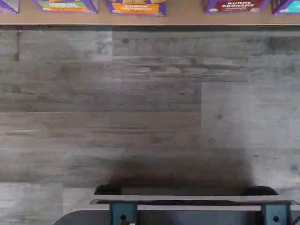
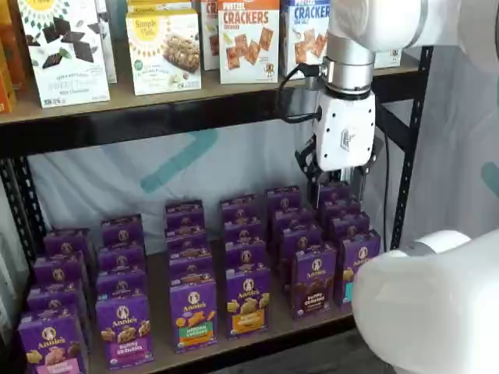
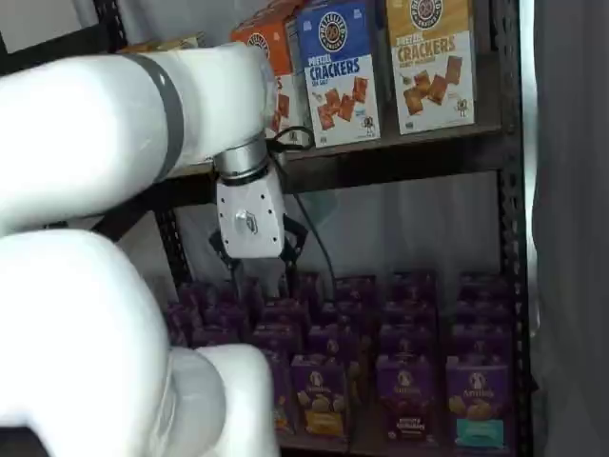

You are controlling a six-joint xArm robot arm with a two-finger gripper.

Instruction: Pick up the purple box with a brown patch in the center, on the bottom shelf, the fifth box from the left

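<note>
The purple box (image 2: 313, 280) with a dark brown band stands in the front row on the bottom shelf (image 2: 257, 343), between an orange-banded carton and a teal-banded one. It also shows in a shelf view (image 3: 407, 400) and, only as its lower front, in the wrist view (image 1: 236, 5). My gripper (image 2: 339, 191) hangs in front of the shelves, above and slightly right of the box. Its black fingers stand apart with nothing between them, so it is open. In a shelf view the gripper (image 3: 257, 271) sits up and left of the box.
Several rows of purple cartons (image 2: 193, 312) fill the bottom shelf. Cracker boxes (image 2: 248, 39) stand on the upper shelf. A black upright (image 2: 409, 148) borders the right side. My white arm (image 3: 105, 314) blocks the left of a shelf view. Grey plank floor (image 1: 150, 108) lies before the shelf.
</note>
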